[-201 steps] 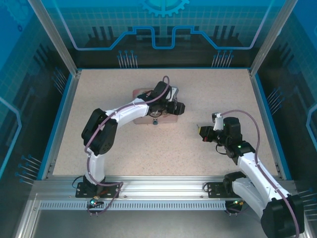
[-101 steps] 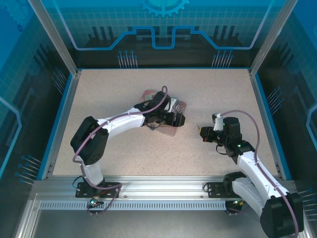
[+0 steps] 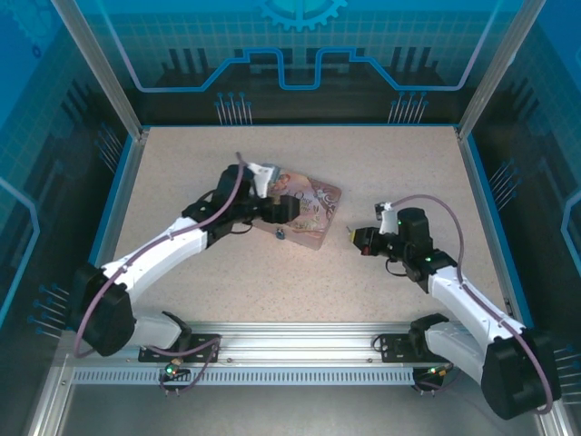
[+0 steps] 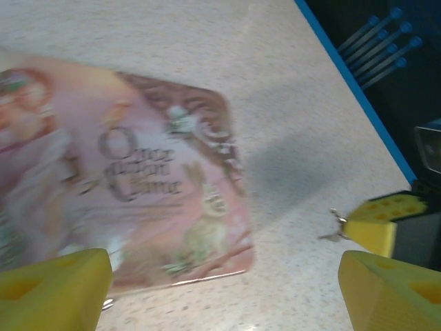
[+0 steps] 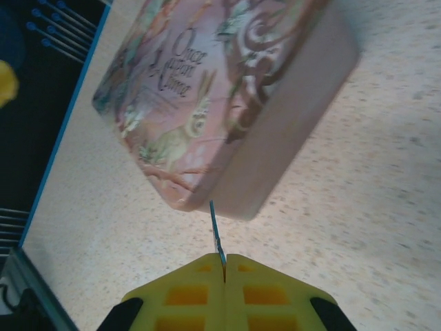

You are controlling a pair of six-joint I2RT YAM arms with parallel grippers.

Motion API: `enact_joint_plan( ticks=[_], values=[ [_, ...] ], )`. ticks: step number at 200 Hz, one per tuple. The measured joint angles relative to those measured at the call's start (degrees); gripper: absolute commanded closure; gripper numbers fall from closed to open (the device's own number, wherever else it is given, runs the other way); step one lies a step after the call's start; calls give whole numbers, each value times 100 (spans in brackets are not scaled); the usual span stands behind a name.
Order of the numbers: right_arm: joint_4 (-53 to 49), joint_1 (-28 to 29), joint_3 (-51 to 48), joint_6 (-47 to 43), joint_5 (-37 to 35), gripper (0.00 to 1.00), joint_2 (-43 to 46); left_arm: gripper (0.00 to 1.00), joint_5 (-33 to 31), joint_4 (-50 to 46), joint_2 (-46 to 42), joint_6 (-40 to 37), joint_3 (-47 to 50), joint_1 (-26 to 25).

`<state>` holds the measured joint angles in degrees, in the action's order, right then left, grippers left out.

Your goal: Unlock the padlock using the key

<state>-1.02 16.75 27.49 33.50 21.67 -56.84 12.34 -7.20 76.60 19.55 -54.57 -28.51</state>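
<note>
Key (image 5: 217, 234) in closed right gripper (image 5: 224, 265) before pink tin (image 5: 227, 103); left gripper (image 4: 220, 289) wide open above.

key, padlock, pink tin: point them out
key (image 5: 217, 234), right wrist view, middle of the thin blade
padlock (image 3: 280, 234), top external view, its small blue body
pink tin (image 4: 138, 179), left wrist view, middle of the printed lid

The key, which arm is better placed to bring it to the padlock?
Right. The right gripper is shut on the key, aimed at the tin; the left gripper is open, empty, above it.
</note>
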Motion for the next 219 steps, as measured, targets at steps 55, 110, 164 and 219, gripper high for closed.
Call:
enact_joint_plan(
  ticks=[55, 110, 164, 219],
  values=[
    [660, 929, 636, 411, 13, 100, -1252, 13, 452, 1029, -361, 153, 2004, 706],
    [1141, 1180, 1156, 769, 109, 100, -2304, 12, 754, 2380, -160, 350, 2710, 844],
    [1405, 1182, 1403, 1078, 372, 100, -3056, 12, 826, 2964, 52, 450, 2715, 844],
    [1333, 1180, 1574, 1043, 389, 100, -3198, 16, 966, 3394, 428, 459, 2745, 844]
  ],
)
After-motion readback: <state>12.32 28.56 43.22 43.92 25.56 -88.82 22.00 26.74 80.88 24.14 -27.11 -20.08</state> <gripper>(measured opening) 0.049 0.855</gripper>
